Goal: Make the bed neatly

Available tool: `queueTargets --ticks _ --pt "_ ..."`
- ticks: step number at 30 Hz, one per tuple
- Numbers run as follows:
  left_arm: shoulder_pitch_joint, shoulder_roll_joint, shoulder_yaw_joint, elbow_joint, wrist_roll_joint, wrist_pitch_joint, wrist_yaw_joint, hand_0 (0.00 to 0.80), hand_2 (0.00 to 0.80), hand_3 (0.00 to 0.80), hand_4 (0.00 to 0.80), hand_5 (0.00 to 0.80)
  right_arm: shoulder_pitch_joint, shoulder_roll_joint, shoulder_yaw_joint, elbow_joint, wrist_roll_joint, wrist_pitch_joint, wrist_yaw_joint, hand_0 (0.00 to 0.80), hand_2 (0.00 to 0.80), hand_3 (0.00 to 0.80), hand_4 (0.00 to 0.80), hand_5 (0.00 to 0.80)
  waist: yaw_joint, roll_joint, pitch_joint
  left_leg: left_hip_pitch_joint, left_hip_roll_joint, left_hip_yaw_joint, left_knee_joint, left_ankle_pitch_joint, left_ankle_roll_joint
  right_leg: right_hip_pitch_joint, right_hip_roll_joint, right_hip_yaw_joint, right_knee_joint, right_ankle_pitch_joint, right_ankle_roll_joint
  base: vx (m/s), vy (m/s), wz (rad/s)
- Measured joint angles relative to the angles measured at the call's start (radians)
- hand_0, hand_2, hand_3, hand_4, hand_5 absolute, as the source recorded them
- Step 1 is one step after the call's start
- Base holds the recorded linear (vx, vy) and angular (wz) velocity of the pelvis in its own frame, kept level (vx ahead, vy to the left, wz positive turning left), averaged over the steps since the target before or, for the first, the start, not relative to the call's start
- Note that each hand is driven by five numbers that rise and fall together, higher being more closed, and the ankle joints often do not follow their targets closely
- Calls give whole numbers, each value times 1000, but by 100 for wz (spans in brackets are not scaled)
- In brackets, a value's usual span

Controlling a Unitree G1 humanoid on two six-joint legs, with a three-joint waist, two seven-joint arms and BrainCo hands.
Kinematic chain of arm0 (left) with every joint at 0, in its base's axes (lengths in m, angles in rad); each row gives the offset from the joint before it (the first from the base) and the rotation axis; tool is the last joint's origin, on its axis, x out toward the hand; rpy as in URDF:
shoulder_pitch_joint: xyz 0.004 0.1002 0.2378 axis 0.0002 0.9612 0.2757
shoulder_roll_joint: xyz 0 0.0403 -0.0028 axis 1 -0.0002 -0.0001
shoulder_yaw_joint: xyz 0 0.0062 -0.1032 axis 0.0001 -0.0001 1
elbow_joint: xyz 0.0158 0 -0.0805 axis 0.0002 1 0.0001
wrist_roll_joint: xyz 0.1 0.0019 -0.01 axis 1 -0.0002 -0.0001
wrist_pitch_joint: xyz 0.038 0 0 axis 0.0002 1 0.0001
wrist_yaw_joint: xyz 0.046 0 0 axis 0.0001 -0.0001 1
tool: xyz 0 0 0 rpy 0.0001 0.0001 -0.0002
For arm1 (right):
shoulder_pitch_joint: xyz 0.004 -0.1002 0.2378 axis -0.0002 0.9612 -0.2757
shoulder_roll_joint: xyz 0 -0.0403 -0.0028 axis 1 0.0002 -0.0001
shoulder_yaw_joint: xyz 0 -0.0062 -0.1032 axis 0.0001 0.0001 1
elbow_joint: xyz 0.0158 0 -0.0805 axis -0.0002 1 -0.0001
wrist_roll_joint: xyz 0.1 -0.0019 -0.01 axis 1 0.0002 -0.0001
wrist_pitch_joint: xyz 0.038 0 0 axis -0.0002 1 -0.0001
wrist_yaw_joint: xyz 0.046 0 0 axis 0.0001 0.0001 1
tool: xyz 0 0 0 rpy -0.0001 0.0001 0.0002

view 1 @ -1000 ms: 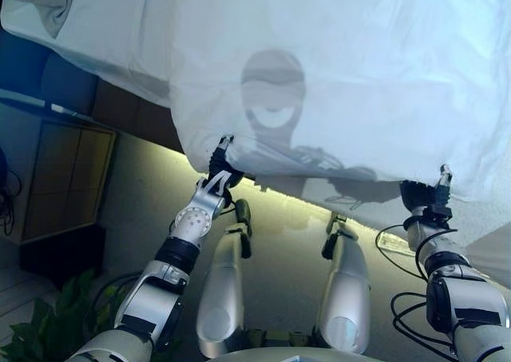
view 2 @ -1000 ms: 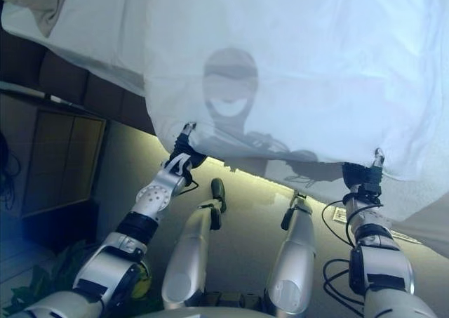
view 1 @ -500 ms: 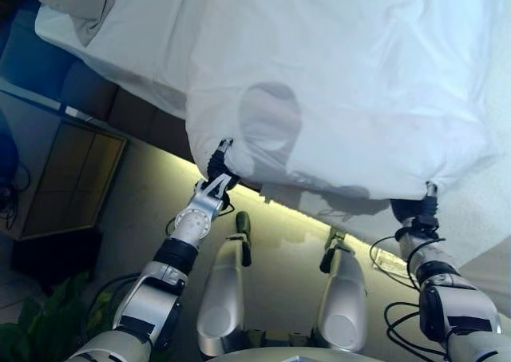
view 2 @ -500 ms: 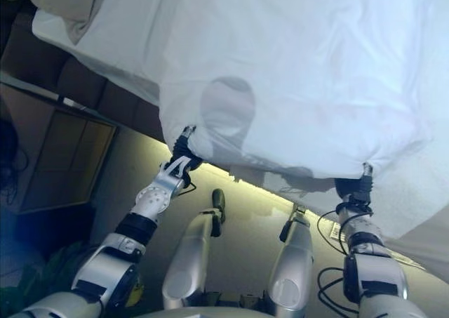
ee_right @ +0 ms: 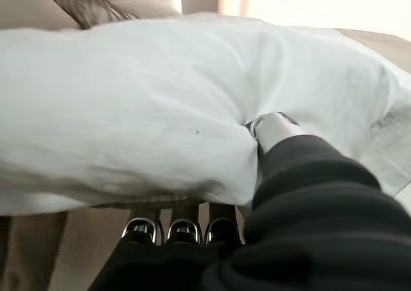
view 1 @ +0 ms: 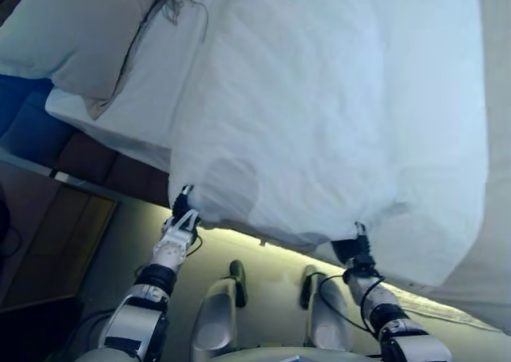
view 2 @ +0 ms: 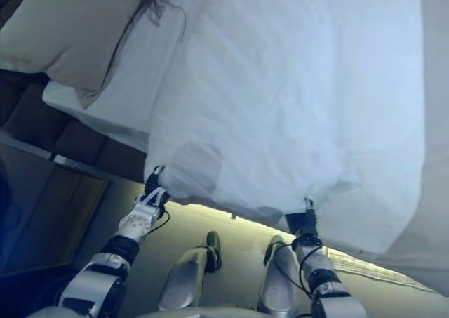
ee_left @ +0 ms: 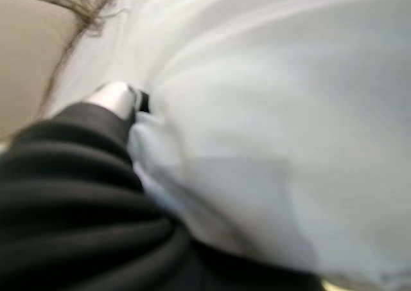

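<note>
From the head cameras, the white blanket (view 1: 335, 114) covers most of the frame, its near edge pinched by the left hand (view 1: 180, 220) at lower left and the right hand (view 1: 352, 250) at lower middle, with a beige pillow (view 1: 72, 34) upper left and a dark cabinet (view 1: 48, 242) down the left side. The left wrist view just shows the thumb clamped into the cloth. In the right wrist view the fingers (ee_right: 185, 230) curl under the blanket with the thumb on top; no writing readable anywhere.
</note>
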State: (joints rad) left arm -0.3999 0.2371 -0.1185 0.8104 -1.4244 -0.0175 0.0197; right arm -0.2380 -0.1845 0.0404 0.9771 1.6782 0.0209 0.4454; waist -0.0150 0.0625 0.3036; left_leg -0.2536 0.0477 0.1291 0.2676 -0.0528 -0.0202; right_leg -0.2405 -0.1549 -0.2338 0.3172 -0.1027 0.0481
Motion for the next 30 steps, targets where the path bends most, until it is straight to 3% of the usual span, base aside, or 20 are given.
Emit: queueTargets --ticks 2,3,6,8,11,13,15,17,18,19,20,21,23,25,27,30 --pt "-3 -19 2 -3 -6 -3 -16 800 800 800 800 800 -10 -1 42 -30 -3 -46 -50 800 800 800 800 800 -5 4 -3 24 0 -23 -40 39 -14 19 11 -12 -6 -3 -9 0 -16 28" --pt "8 -28 3 -3 -6 -8 -26 800 800 800 800 800 -23 0 55 -43 -16 -67 -77 800 800 800 800 800 -5 0 -4 18 1 -27 -23 56 -37 18 10 -11 2 -8 -17 67 23 7" --pt "49 -40 8 -6 -8 -14 -51 800 800 800 800 800 -35 0 58 -77 -53 -79 -125 800 800 800 800 800 -15 -6 -7 13 9 -38 23 99 -76 29 -6 5 13 -23 -41 184 130 -7" --pt "85 -37 27 -9 -8 -14 -57 800 800 800 800 800 1 -2 49 -129 -69 -79 -141 800 800 800 800 800 -25 -3 -20 16 77 -46 64 79 -75 42 11 8 8 -29 -58 252 322 -20" --pt "99 -52 31 -1 -8 -5 -66 800 800 800 800 800 54 -30 2 -145 -80 -78 -155 800 800 800 800 800 -25 14 -46 34 211 -118 -9 83 -90 46 33 14 10 -33 -60 222 537 -10" --pt "121 -67 31 2 -9 1 -77 800 800 800 800 800 57 -50 -25 -149 -99 -76 -166 800 800 800 800 800 -26 24 -52 71 258 -142 -98 100 -111 41 29 37 25 -34 -53 151 630 -30" --pt "151 -87 30 8 -13 14 -89 800 800 800 800 800 59 -64 -42 -152 -139 -74 -174 800 800 800 800 800 -30 41 -62 108 282 -160 -134 111 -125 32 -3 76 60 -50 -17 156 590 -39" --pt "170 -116 30 8 -13 31 -91 800 800 800 800 800 67 -81 -55 -154 -158 -73 -180 800 800 800 800 800 -38 66 -77 140 271 -157 -163 112 -126 26 -54 119 85 -55 42 141 487 -25" --pt "180 -132 30 5 -12 43 -91 800 800 800 800 800 70 -102 -64 -154 -157 -69 -185 800 800 800 800 800 -52 90 -92 157 252 -144 -174 131 -104 26 -78 130 94 -59 81 119 421 -9" --pt "186 -159 29 4 -11 58 -90 800 800 800 800 800 83 -125 -69 -154 -154 -65 -189 800 800 800 800 800 -55 121 -109 177 236 -114 -174 114 -156 30 -106 143 101 -59 130 99 375 7" --pt "180 -174 29 2 -7 73 -90 800 800 800 800 800 98 -131 -77 -154 -152 -66 -193 800 800 800 800 800 -57 113 -111 194 194 -94 -177 82 -229 45 -159 152 95 -54 165 62 309 21" --pt "177 -176 19 -7 -1 83 -88 800 800 800 800 800 117 -124 -84 -153 -150 -66 -193 800 800 800 800 800 -51 86 -112 198 133 -77 -175 79 -209 64 -219 168 68 -39 182 16 233 31" --pt "180 -163 9 -17 20 103 -81 800 800 800 800 800 156 -85 -87 -150 -145 -64 -193 800 800 800 800 800 -40 55 -122 201 58 -80 -162 58 -168 126 -284 172 -40 22 183 -24 206 19" --pt "181 -134 7 -41 48 117 -66 800 800 800 800 800 161 -38 -92 -150 -144 -64 -193 800 800 800 800 800 -21 37 -125 208 27 -78 -150 39 -149 142 -309 166 -85 73 179 -79 151 -16" --pt "180 -105 6 -66 82 120 -44 800 800 800 800 800 151 -14 -93 -151 -141 -62 -193 800 800 800 800 800 -4 33 -126 205 17 -75 -140 28 -140 128 -309 127 -89 131 173 -124 132 -32" --pt "179 -89 19 -73 90 124 -10 800 800 800 800 800 155 -10 -82 -150 -113 -55 -192 800 800 800 800 800 4 24 -132 206 37 -68 -135 9 -128 97 -288 92 -63 196 162 -64 75 -32"
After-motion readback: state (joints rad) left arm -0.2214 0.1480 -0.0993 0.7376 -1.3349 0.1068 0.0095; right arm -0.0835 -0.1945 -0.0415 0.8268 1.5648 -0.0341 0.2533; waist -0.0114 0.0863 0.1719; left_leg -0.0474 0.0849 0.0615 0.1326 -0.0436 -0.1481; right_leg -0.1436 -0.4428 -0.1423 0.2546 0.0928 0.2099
